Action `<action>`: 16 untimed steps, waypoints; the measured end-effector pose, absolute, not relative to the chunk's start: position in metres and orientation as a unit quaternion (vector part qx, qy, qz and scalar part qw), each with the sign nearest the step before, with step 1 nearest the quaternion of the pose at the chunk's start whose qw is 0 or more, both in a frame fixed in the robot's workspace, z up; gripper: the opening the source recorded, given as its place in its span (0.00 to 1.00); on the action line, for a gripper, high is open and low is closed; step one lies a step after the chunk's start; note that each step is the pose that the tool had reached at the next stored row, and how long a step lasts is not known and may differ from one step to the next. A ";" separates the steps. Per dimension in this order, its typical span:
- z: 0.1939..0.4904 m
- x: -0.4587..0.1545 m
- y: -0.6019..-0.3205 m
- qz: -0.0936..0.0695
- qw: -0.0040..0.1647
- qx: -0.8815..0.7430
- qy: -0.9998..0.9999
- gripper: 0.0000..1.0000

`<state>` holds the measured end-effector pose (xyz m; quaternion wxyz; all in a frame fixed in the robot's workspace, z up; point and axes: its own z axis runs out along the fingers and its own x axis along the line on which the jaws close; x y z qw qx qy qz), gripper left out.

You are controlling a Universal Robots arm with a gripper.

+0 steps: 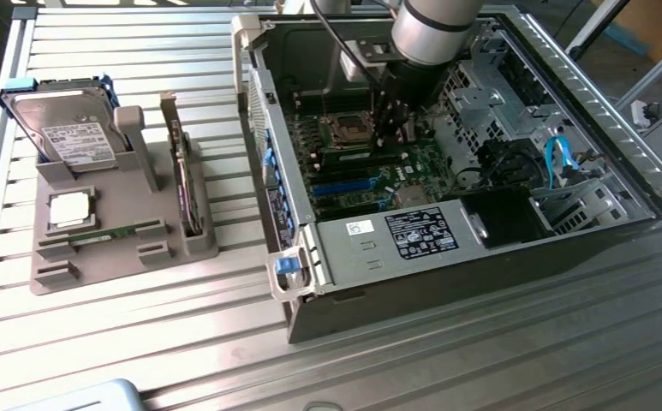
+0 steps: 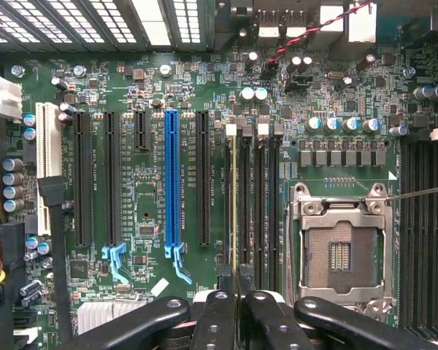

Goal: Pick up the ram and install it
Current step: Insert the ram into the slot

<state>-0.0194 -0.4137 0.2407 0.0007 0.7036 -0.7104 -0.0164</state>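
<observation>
— Exterior view: where's the gripper [image 1: 390, 141]?
— Down inside the computer case [image 1: 422, 295], over the motherboard [image 1: 365, 184].
— And the wrist view?
— Fingers [image 2: 217, 321] pinched together on the ram [image 2: 235, 219], seen edge-on. It runs lengthwise away from them, along the memory slots [image 2: 266, 219] beside the CPU socket [image 2: 341, 251]; seated or not, I can't tell.

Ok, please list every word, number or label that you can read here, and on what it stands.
Nothing can be read for sure.
Black label on the power supply: too small.
White sticker beside it: blurred.
White label on the hard drive: blurred.
White print on the motherboard: too small.
</observation>
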 end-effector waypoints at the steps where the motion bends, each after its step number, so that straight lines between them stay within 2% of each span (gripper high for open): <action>1: 0.240 -0.020 -0.414 -0.016 0.001 0.704 -0.710 0.12; 16: 0.238 -0.022 -0.413 -0.014 -0.002 0.704 -0.710 0.12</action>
